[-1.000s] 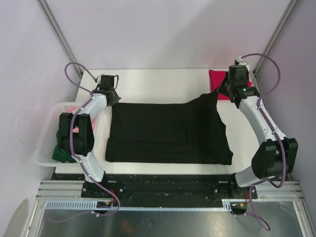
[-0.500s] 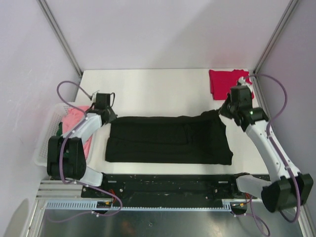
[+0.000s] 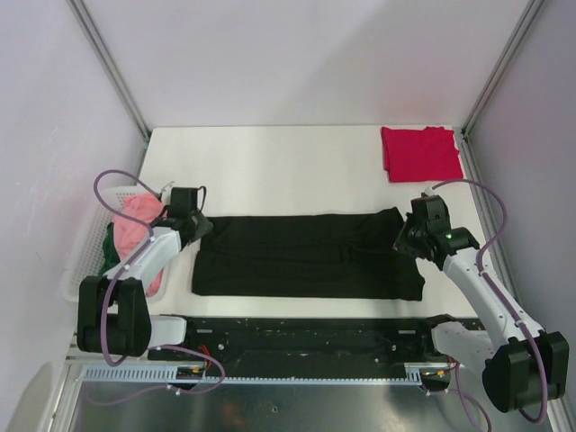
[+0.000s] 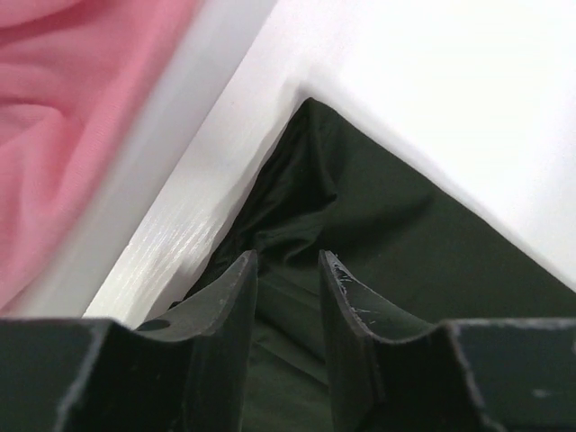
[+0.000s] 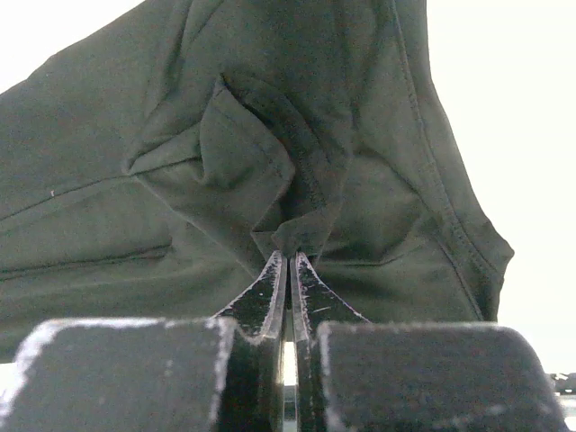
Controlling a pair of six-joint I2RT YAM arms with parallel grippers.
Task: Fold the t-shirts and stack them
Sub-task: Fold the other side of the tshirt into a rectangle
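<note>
- Lying folded into a long band on the white table (image 3: 288, 171), the soft black cloth t-shirt (image 3: 306, 256) looks light and limp. Where to grip?
- By its corners. The right gripper (image 3: 407, 241) is shut at the middle of its right end; the left gripper (image 3: 200, 225) hangs, fingers apart, over the far left corner.
- Room to move?
- Open tabletop beyond it. A folded crimson t-shirt (image 3: 420, 153) lies well beyond its right end, a white lattice basket (image 3: 85, 261) just left.

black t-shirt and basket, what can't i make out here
- Top view: the dark green garment in the basket is mostly hidden by the pink garment and the left arm.
- Top view: fingertips of the right gripper are hidden under its own wrist.
- Right wrist view: how much black t-shirt is pinched is hidden inside the shut gripper.
</note>
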